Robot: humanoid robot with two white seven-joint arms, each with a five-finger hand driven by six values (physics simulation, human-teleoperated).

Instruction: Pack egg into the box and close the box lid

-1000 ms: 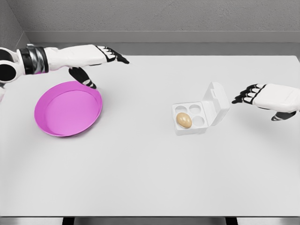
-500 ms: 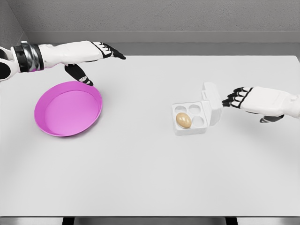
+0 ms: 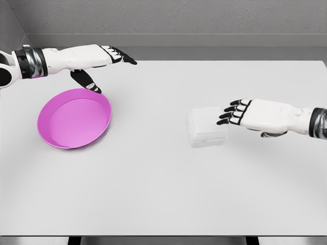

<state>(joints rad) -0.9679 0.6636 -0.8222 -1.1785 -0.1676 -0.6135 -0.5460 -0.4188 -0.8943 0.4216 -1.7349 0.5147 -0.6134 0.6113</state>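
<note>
This is no kitchen or home I am standing in, but a bare test room built inside a simulator. In front of me lies a wide, pale grey worktop (image 3: 163, 194), flat and unmarked, with a clean rendered look and soft, even shadows. Behind it runs a rough grey wall (image 3: 179, 18) like plaster or concrete, with a plain darker skirting strip (image 3: 179, 41) along its foot, and a second wall (image 3: 10, 25) meets it at the far left corner. My own arms are smooth white shells with black joints. The only colour is a magenta plate (image 3: 56, 140), beside a small white box (image 3: 206, 126).
</note>
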